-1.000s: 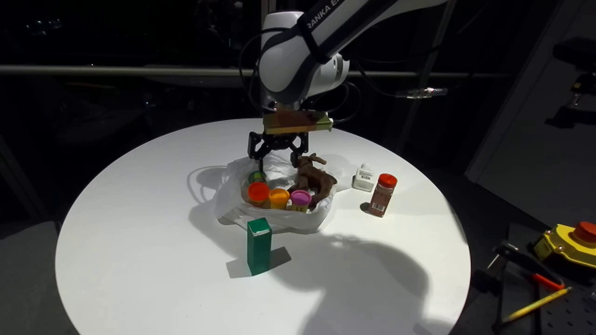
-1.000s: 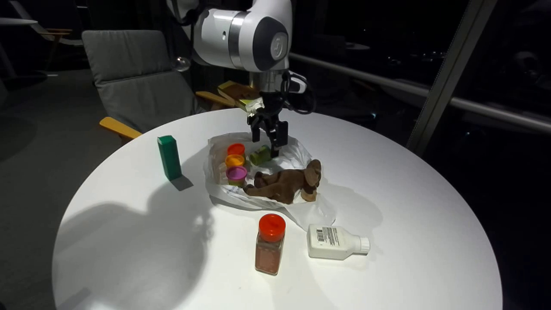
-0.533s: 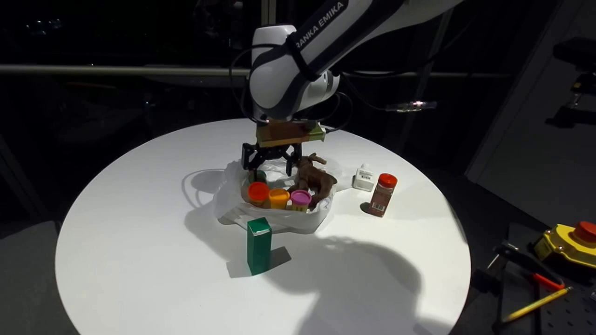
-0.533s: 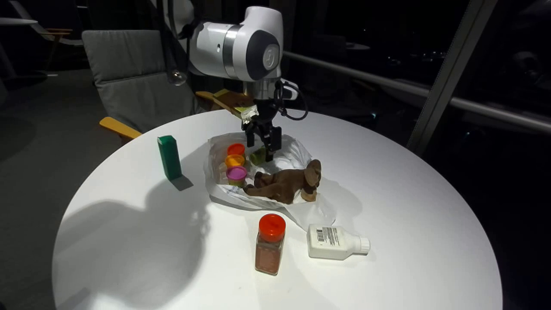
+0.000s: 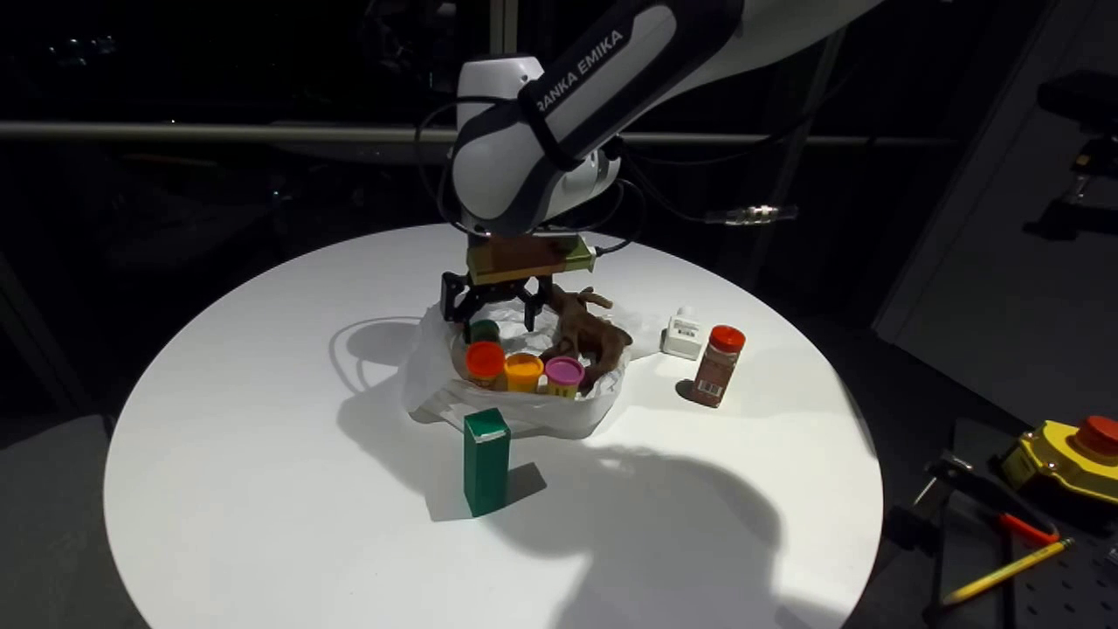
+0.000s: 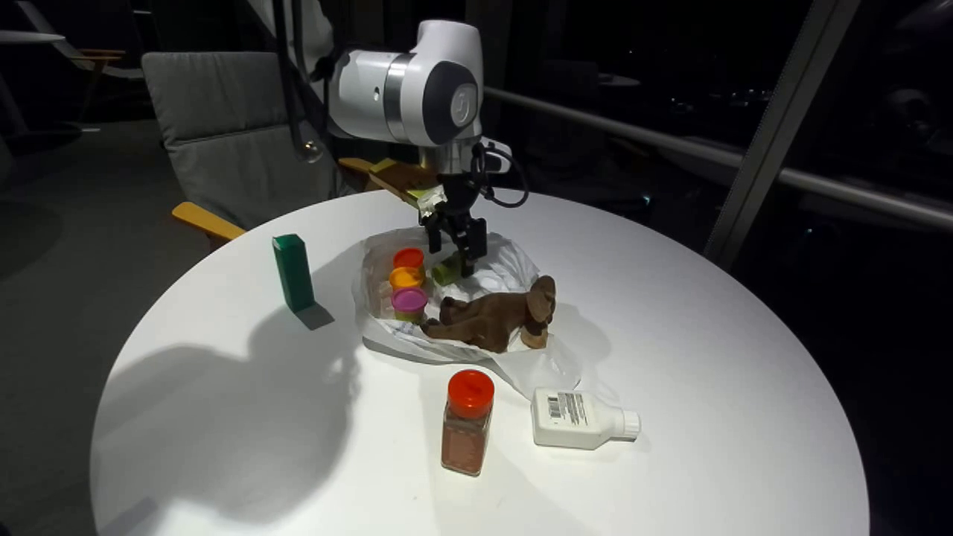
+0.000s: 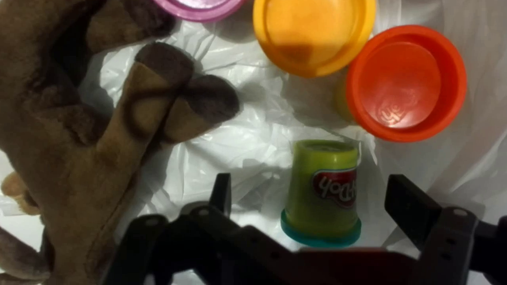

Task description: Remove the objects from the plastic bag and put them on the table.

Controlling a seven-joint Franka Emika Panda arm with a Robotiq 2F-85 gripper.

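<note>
My gripper [image 7: 311,194] is open over the plastic bag [image 5: 559,421], its fingers apart on either side of a green tub [image 7: 324,190] with a teal lid, lying on its side. No contact with the tub shows in the wrist view. Also in the bag are a red-lidded tub [image 7: 400,85], an orange-lidded tub [image 7: 313,33], a purple-lidded tub [image 6: 409,300] and a brown plush animal [image 6: 488,320]. On the white table [image 5: 262,411] stand a green box [image 5: 486,463] and a red-capped bottle [image 6: 467,428]. A white bottle [image 6: 569,418] lies beside them.
The plush animal's legs [image 7: 158,87] reach close to the left finger in the wrist view. The red-lidded tub sits just beyond the green one. Crumpled bag walls [image 6: 514,260] rise around the contents. A grey chair [image 6: 223,134] stands behind the table.
The open gripper has come down into the bag area and shifted left in an exterior view, ending around the green tub. The objects have stayed where they were.
</note>
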